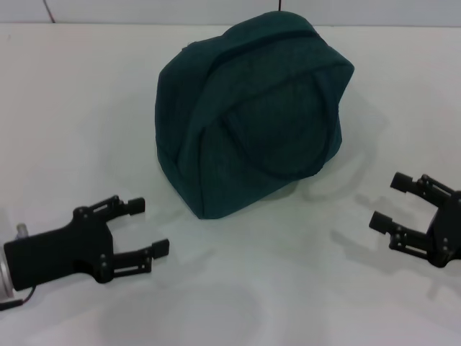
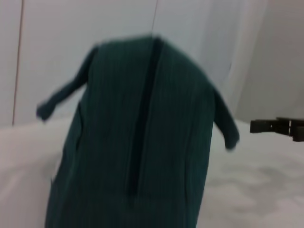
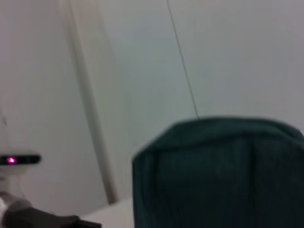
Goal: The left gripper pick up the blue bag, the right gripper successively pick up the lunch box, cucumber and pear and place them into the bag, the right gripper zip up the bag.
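The blue bag [image 1: 252,115] stands closed on the white table [image 1: 86,108] at the middle back, its zipper line running over the top and a handle loop lying against its front face. It also fills the left wrist view as the blue bag [image 2: 137,142] and the right wrist view as the blue bag [image 3: 223,175]. My left gripper [image 1: 148,227] moves open at the front left, apart from the bag. My right gripper [image 1: 392,200] moves open at the front right, also apart from it. The lunch box, cucumber and pear are out of view.
The table's far edge meets a pale wall behind the bag. In the left wrist view the right gripper's fingers [image 2: 278,127] show far off beside the bag. A purple light [image 3: 10,160] glows on the far arm in the right wrist view.
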Robot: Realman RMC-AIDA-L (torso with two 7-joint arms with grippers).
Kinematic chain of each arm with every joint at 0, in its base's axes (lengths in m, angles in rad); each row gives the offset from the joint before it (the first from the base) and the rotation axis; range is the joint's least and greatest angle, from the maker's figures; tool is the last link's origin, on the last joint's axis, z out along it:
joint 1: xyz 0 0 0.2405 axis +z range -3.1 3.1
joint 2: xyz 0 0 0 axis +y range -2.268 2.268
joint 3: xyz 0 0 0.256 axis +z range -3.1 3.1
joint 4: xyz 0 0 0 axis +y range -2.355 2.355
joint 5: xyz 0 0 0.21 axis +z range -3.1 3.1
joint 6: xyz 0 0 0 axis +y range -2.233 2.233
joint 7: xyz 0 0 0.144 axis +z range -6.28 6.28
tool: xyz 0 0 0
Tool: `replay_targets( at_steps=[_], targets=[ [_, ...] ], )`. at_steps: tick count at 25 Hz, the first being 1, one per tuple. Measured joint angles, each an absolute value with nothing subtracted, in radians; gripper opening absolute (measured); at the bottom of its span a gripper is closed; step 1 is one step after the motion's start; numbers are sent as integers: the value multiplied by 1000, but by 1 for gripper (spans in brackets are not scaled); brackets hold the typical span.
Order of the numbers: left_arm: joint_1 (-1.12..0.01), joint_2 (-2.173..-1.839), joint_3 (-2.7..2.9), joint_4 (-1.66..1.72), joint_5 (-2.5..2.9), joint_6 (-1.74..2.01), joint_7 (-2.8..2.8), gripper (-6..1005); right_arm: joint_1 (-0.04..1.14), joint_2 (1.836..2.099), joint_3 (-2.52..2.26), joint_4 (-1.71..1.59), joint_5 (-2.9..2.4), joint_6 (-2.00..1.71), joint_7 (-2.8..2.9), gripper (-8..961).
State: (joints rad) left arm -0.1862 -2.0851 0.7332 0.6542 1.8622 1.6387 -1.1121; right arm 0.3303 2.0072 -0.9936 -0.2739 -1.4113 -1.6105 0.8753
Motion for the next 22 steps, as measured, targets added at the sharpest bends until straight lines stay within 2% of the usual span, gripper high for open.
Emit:
replay_targets(
  at_steps=[22],
  targets=[
    [-194,-2082,726,627,1867,1651,-1103,886,324,2007,-1020,-258,-1436,-1554,830,841]
  ],
)
